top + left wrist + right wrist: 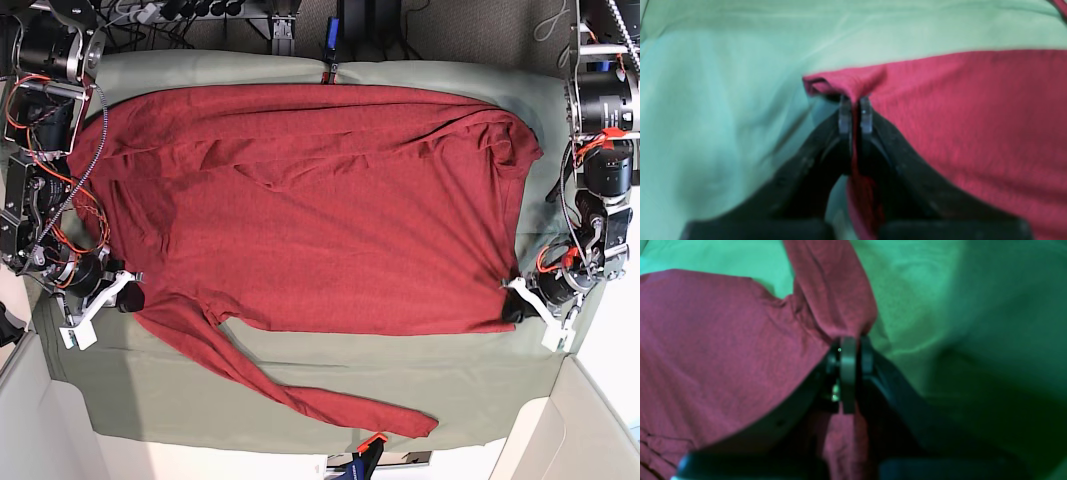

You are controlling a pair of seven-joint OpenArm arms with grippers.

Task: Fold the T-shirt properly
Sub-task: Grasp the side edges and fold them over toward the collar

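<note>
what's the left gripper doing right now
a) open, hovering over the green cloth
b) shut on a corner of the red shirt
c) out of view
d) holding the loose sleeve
b: in the left wrist view the left gripper has its jaws pinched together on a corner of the T-shirt.

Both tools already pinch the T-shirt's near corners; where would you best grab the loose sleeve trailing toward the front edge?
Probably at the cuff end of the sleeve, coming from above. It lies flat and free on the green sheet, clear of the T-shirt body, so a pinch there would catch only the sleeve and let it be carried back over.
</note>
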